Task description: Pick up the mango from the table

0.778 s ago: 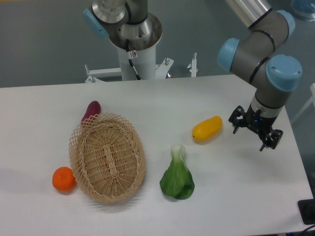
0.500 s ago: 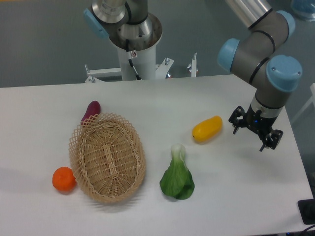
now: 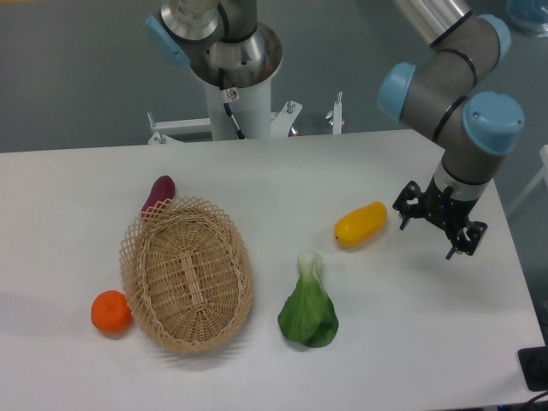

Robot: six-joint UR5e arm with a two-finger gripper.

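The mango (image 3: 360,223) is a glossy yellow-orange oblong fruit lying on the white table (image 3: 257,175), right of centre. My gripper (image 3: 427,235) hangs above the table just to the right of the mango, a short gap away from its right end. Its two black fingers are spread apart with nothing between them. The gripper touches nothing.
A woven wicker basket (image 3: 187,274) sits at the left. A dark purple eggplant (image 3: 159,193) lies at its far rim and a small round orange (image 3: 111,312) at its near left. A green leafy vegetable (image 3: 308,306) lies in front of the mango. The arm's base (image 3: 231,60) stands behind the table.
My gripper has shifted slightly left and up, a little closer to the mango. The objects on the table have not moved.
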